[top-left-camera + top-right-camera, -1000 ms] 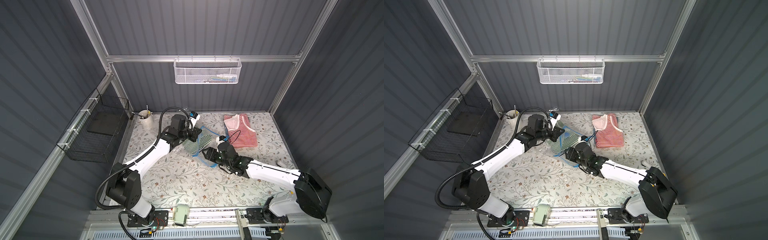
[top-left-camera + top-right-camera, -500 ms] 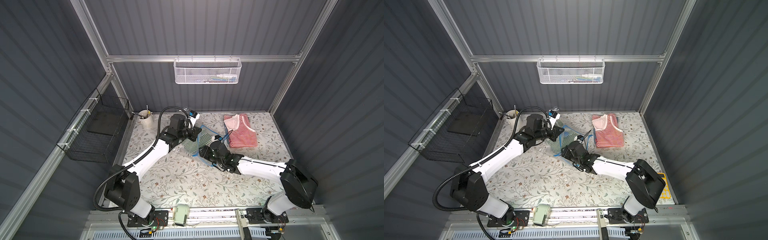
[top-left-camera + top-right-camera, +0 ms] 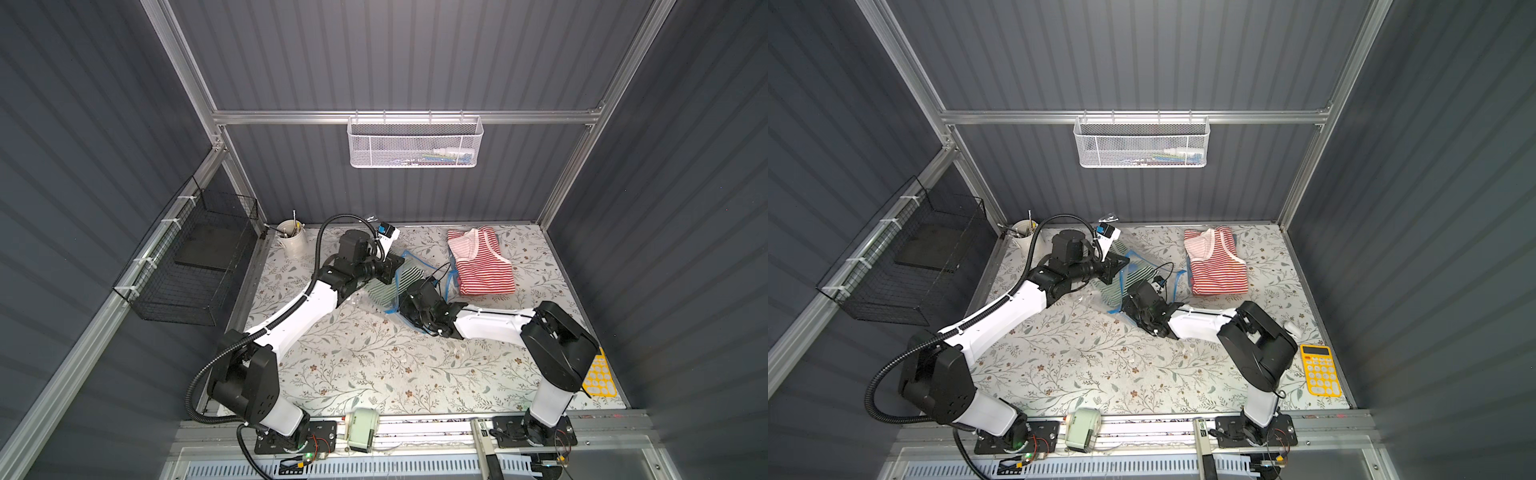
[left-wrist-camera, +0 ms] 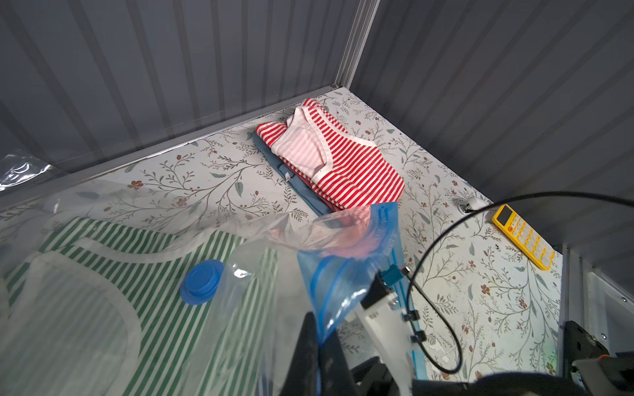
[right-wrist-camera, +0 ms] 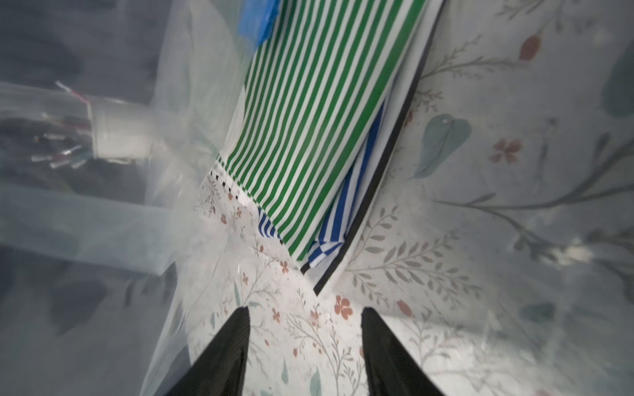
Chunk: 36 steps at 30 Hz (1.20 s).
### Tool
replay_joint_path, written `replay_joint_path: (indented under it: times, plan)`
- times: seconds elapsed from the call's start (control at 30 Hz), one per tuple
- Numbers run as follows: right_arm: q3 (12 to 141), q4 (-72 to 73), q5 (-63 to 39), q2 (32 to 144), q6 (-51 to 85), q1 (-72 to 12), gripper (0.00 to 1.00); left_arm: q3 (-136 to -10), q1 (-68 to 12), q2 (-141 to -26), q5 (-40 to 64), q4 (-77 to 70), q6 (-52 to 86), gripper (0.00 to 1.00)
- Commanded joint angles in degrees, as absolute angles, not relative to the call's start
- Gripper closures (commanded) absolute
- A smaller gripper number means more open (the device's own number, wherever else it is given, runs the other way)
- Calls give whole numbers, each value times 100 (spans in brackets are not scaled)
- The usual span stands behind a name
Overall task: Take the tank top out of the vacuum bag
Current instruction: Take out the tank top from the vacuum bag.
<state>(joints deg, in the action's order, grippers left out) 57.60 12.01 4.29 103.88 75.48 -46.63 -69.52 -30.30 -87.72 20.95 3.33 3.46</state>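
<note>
The right hand (image 5: 305, 310) stands half spread and empty inside the mouth of the large clear crinkly plastic vacuum bag (image 4: 247, 253). Its tips point at the folded green-and-white striped tank top (image 5: 308, 120) but do not touch it. The left hand (image 4: 320, 343) is pinched tight on the bag's bright blue zip strip (image 4: 343, 274), holding the upper film up. The bag looks opened, yet the tank top lies wholly inside, over a blue-and-white striped garment (image 5: 356, 192), on the floral surface (image 3: 353, 365). Grasping it and drawing it out are left to do. A red-and-white striped top (image 3: 484, 270) lies outside, nearby. No brand or writing is readable, and on the yellow calculator (image 3: 1320, 372) the keys are too small to read.
</note>
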Motion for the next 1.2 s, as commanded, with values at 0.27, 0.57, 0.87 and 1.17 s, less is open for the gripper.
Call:
replay_joint_path:
  times: [0.27,0.57,0.87,1.17]
  plan:
    - [6258,1569,162,10925,7684,-4496,61,-6960,-3041,-8582,2138,223,308,100]
    - [6539,1483,0,11224,7811,-4496,61,-6961,-3033,-8587,2084,246,308,100]
    - [6577,1346,-43,11360,7887,-4491,62,-6969,-3041,-8613,2066,248,316,100]
    - [6658,1338,-63,11513,7879,-4440,63,-6970,-3041,-8605,2063,255,309,100]
